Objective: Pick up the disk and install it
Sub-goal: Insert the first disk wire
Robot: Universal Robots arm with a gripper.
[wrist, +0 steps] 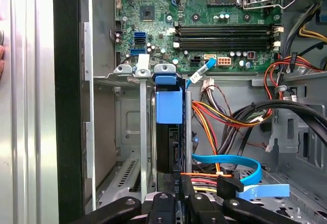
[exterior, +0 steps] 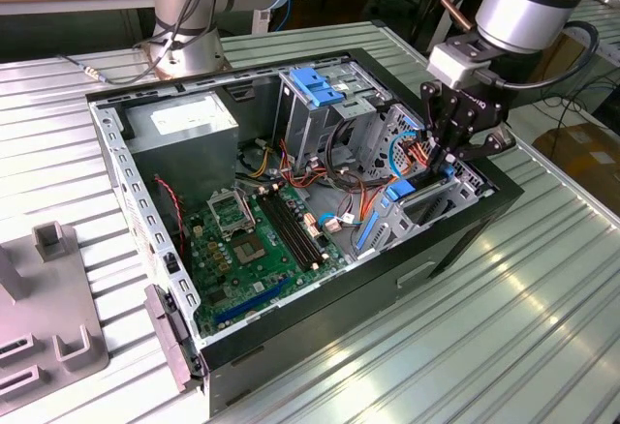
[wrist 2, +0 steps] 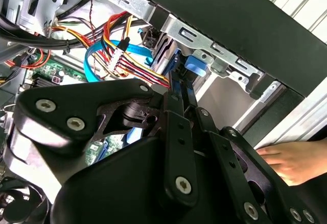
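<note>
The black linkage gripper [exterior: 448,158] sits closed on the flat dark-grey disk with blue plastic rails [wrist: 168,112], held edge-on in the metal drive bay [wrist: 139,132], presumably to slide along it; beyond lies the green motherboard [wrist: 204,9].

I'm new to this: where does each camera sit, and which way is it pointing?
Exterior view: off the arm, looking down into the open computer case; arm and pincer at the exterior view's right.
First wrist view: on the wrist, looking past the pincer at the disk and circuit board.
Second wrist view: on the wrist, looking along the pincer toward the case wall; a person's hand beyond.
Both wrist views share the blue cable.
</note>
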